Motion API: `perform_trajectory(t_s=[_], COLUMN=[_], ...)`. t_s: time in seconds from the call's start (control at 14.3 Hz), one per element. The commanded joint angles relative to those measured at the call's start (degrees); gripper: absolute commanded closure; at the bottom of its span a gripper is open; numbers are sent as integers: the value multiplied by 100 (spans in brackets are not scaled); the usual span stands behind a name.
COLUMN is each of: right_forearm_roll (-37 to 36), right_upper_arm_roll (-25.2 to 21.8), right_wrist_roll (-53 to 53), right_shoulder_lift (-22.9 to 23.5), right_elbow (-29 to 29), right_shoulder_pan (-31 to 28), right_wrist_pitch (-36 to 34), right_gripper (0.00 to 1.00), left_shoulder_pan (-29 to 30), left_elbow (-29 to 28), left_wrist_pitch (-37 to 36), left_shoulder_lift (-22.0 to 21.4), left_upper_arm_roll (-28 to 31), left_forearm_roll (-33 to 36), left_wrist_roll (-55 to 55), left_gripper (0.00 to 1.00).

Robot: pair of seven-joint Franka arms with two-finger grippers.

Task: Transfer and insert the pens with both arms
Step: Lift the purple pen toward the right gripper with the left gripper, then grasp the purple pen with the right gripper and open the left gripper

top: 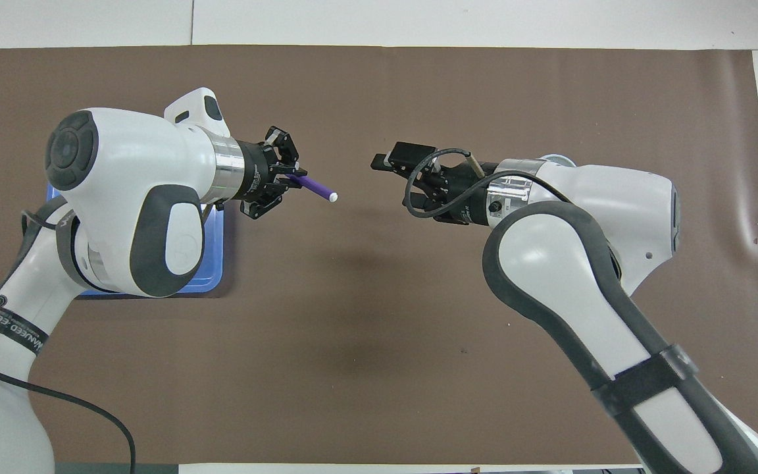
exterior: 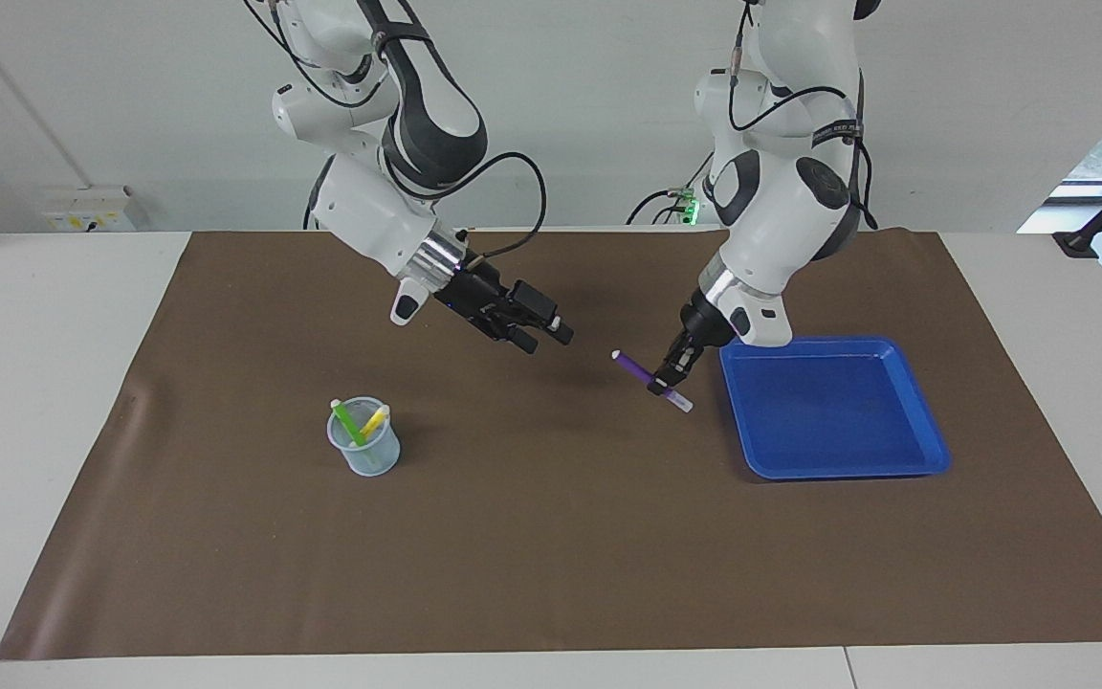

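Purple pen [exterior: 651,381] clamped in L gripper [exterior: 675,373] in the air over brown mat [exterior: 551,536], beside blue tray [exterior: 833,407]; whitish tip points at R gripper [exterior: 543,337]. R gripper hangs over mid-mat w/ fingers apart, nothing in them. Overhead: L arm covers most of tray, R arm hides the cup. Farther out, toward R arm's end: clear ribbed plastic cup [exterior: 363,450], green pen [exterior: 348,423] + yellow pen [exterior: 374,421] leaning inside, lower ends blurred through the wall.
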Motion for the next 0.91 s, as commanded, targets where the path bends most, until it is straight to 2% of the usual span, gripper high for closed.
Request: perform_trajectory(t_s=[0.0, 0.07, 0.35, 0.77, 0.84], right_forearm_roll=[223, 223, 223, 223, 223], right_upper_arm_roll=[6, -3, 6, -3, -3], right_wrist_roll=[-218, -218, -200, -192, -192], right_shoulder_lift=[-148, -165, -183, -148, -139], right_elbow=[-244, -270, -323, -253, -253], right_shoulder_pan=[114, 184, 219, 140, 97], right_wrist_pitch=[169, 186, 178, 117, 108], right_gripper=[0, 1, 18, 31, 37], left_shoulder_pan=[-201, -297, -613, -684, -684], left_elbow=[326, 387, 441, 388, 370], left_wrist_pitch=[34, 69, 447, 386, 368], left_shoulder_lift=[187, 205, 258, 258, 258], left_upper_arm_roll=[79, 88, 88, 88, 88], left_forearm_roll=[-286, -478, -577, -577, -568], left_wrist_roll=[-379, -458, -713, -705, -696], left_gripper=[100, 100, 100, 100, 100])
